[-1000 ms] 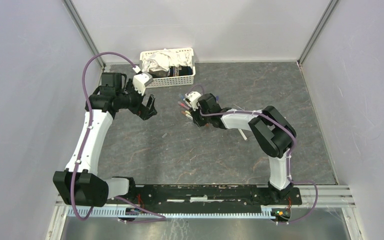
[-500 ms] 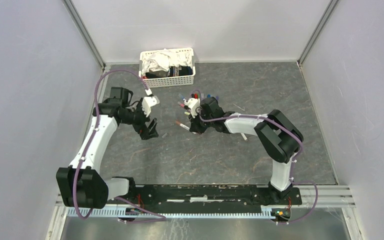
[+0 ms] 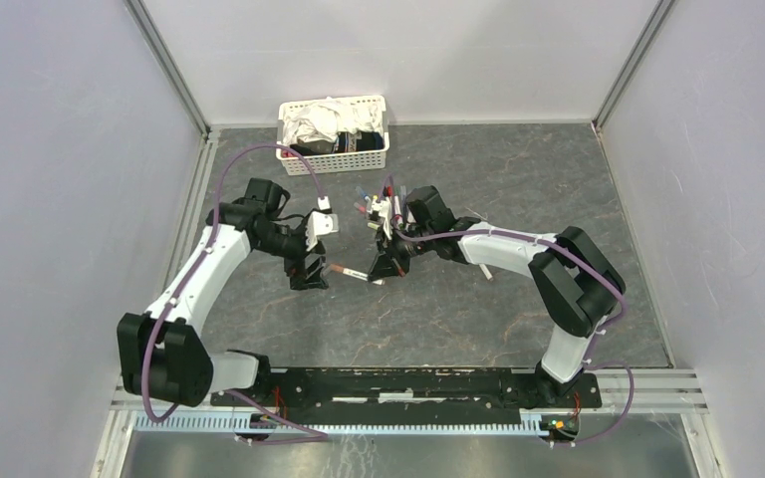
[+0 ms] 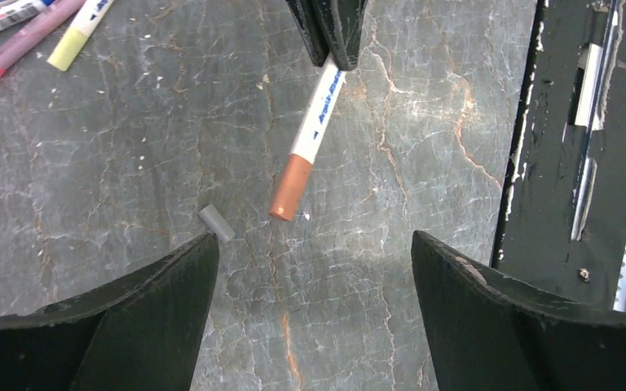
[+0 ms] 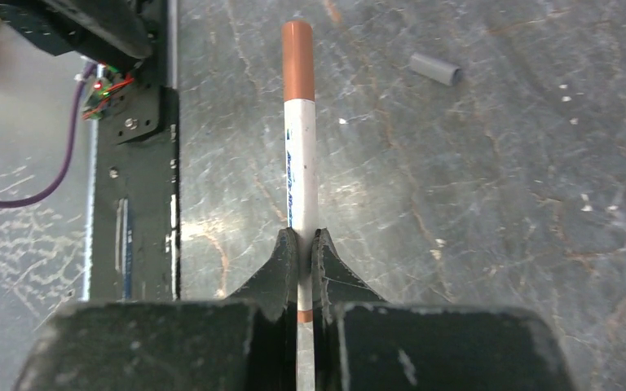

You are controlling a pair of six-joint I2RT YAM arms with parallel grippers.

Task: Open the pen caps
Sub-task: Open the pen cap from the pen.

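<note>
Brown cap [image 4: 290,187] points straight at our left hand [image 4: 311,244], spread apart just short of it; our right hand [image 5: 301,244] is clamped on the pen [image 5: 300,163] over the table [image 3: 458,309] middle.

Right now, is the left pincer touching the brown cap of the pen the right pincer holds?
Apart. Left wrist view shows the brown cap ahead of the open left pincer, clear of both fingers.

Smooth white plastic pen [image 5: 300,163], matt veined stone-look table [image 5: 497,204], slotted plastic basket [image 3: 351,157]
</note>
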